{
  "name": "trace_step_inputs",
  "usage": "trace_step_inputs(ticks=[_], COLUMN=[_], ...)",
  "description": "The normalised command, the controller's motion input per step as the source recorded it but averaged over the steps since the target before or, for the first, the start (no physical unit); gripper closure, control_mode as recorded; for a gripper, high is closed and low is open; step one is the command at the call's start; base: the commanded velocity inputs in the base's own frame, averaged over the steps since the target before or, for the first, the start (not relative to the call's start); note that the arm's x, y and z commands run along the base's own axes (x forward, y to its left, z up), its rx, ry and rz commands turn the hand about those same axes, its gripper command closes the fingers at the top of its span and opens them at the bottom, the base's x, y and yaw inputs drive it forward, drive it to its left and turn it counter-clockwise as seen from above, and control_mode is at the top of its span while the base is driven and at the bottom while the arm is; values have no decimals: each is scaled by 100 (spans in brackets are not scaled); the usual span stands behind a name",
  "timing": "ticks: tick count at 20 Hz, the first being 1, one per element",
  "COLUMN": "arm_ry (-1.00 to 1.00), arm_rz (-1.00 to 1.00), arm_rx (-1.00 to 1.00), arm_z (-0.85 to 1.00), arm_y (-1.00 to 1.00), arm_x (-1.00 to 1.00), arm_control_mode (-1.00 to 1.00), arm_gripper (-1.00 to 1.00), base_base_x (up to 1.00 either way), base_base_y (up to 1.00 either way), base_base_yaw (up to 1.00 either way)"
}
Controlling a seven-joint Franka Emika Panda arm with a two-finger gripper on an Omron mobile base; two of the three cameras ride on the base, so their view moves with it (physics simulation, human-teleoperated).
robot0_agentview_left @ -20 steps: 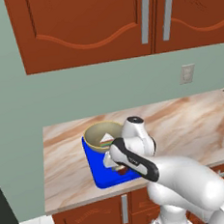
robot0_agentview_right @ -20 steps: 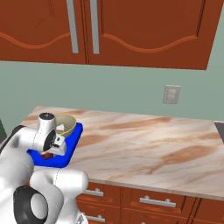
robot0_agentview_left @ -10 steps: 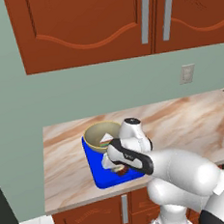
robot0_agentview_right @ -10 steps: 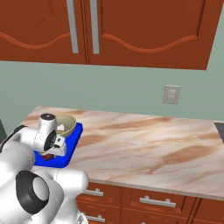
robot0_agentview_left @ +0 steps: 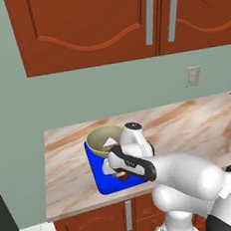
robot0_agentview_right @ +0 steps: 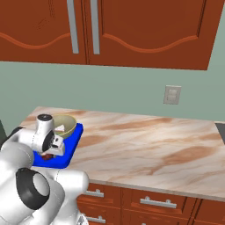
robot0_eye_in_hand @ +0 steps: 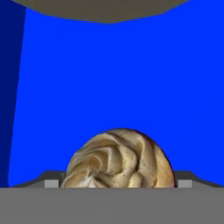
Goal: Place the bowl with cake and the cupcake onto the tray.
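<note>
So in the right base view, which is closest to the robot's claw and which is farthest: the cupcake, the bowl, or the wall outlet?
1. The cupcake, on the blue tray right at the claw.
2. The bowl, just behind, at the tray's back end.
3. The wall outlet, far off to the right, up on the green wall.

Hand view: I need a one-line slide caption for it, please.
Looking down the open gripper at the swirled tan cupcake on the blue tray, the bowl at the top edge.

Bowl (robot0_agentview_left: 101, 140) with cake (robot0_agentview_left: 110, 143) and cupcake (robot0_eye_in_hand: 119, 160) on blue tray (robot0_agentview_left: 110, 184).
</note>
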Motion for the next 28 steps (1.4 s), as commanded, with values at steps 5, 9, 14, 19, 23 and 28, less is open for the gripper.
trace_step_inputs(ticks=[5, 9, 14, 19, 23, 28], arm_ry=[-20, -18, -1, 0, -3, -10], arm_rz=[2, 0, 0, 0, 1, 0], arm_rx=[0, 0, 1, 1, 3, 0], arm_z=[-7, 0, 0, 0, 15, 28], arm_y=[0, -4, -7, -11, -15, -15], arm_x=[-16, -14, -3, -4, 0, -4], arm_control_mode=[-100, -100, -100, -100, -100, -100], arm_gripper=[-100, -100, -100, -100, -100, -100], base_base_x=[0, 0, 0, 0, 0, 0], base_base_y=[0, 0, 0, 0, 0, 0], base_base_yaw=[0, 0, 0, 0, 0, 0])
